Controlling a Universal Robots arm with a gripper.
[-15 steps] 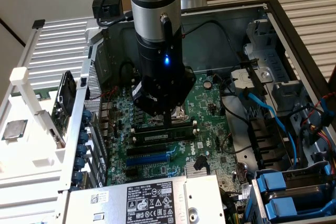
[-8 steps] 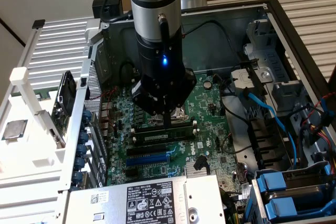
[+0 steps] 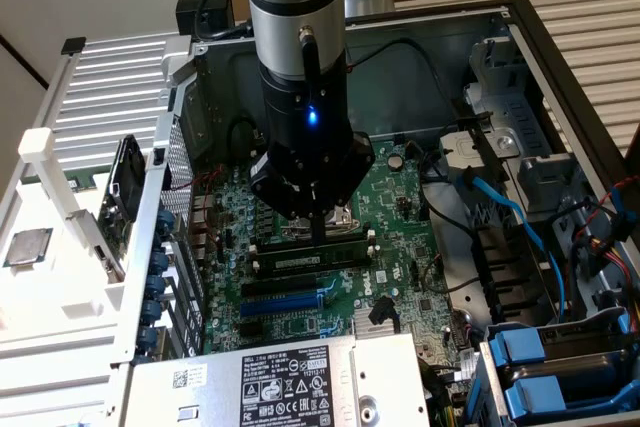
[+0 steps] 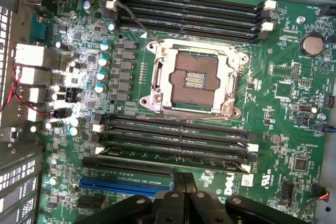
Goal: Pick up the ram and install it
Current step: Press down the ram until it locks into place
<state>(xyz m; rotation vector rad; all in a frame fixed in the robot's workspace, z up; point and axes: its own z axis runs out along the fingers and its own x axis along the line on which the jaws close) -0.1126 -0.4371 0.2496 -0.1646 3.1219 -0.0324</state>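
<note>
The ram [image 3: 305, 260], a long thin green stick with a pale label on its side, stands on edge in a black slot on the green motherboard [image 3: 400, 197], inside the open computer case. My gripper [image 3: 318, 235] points straight down over the stick's middle, its tips just above the top edge; I cannot tell whether they touch it. In the wrist view the two dark fingers [image 4: 178, 184] are pressed together with nothing between them, so my gripper [image 4: 185, 183] is shut. They hang over the near bank of black slots [image 4: 173, 140], where I cannot pick the ram out for certain.
An empty CPU socket [image 4: 193, 80] lies between two slot banks, the far one [image 4: 189, 14] unfilled. A blue card slot [image 4: 126, 186] runs beside the fingers. The power supply [image 3: 285, 382], blue drive caddies [image 3: 545, 372], blue cables [image 3: 510, 209] and case walls crowd the board.
</note>
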